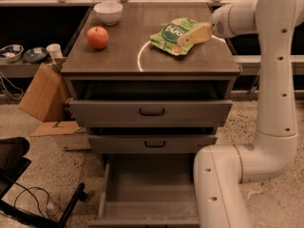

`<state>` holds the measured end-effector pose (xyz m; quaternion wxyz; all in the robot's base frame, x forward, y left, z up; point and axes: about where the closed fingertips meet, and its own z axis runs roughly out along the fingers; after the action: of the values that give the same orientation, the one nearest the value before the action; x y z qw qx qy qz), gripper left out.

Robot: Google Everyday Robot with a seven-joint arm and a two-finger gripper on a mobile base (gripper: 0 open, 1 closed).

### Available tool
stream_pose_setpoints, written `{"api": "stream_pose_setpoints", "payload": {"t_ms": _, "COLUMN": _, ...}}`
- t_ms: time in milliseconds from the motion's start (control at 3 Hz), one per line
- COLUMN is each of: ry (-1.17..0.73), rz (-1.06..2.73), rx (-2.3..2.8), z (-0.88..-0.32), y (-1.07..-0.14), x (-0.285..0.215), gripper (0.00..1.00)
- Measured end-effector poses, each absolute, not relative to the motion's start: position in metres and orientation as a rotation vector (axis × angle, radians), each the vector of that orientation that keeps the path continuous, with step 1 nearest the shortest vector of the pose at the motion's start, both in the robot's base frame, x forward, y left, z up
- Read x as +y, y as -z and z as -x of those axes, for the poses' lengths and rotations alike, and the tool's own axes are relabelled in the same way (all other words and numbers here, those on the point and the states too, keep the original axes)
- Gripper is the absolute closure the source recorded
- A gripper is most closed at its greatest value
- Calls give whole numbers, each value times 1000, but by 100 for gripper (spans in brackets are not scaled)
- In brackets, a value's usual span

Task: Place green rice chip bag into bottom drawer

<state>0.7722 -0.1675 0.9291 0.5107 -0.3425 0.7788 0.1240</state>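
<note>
Nearest, the bottom drawer [151, 194] stands pulled out, its bare grey floor ready to take the bag. Higher and farther back, the green rice chip bag [167, 31] lies on the cabinet top [118, 61], right of an apple [97, 37]. The gripper [184, 39] sits at the bag's right edge, probably to grasp it; whether it has closed cannot be told.

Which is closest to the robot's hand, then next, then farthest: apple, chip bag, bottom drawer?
1. Green rice chip bag, at the hand, top right.
2. Apple, left side of the top.
3. Bottom drawer, open, down by the floor.
</note>
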Motion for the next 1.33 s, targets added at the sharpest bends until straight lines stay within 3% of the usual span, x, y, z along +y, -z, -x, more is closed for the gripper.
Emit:
{"api": "stream_pose_setpoints", "payload": {"t_ms": 667, "ry": 52, "rz": 1004, "rx": 1843, "z": -773, "y": -873, "x": -166, "gripper": 0}}
{"api": "stream_pose_setpoints", "payload": {"t_ms": 1333, "ry": 52, "rz": 945, "rx": 1851, "z": -793, "y": -882, "x": -161, "gripper": 0}}
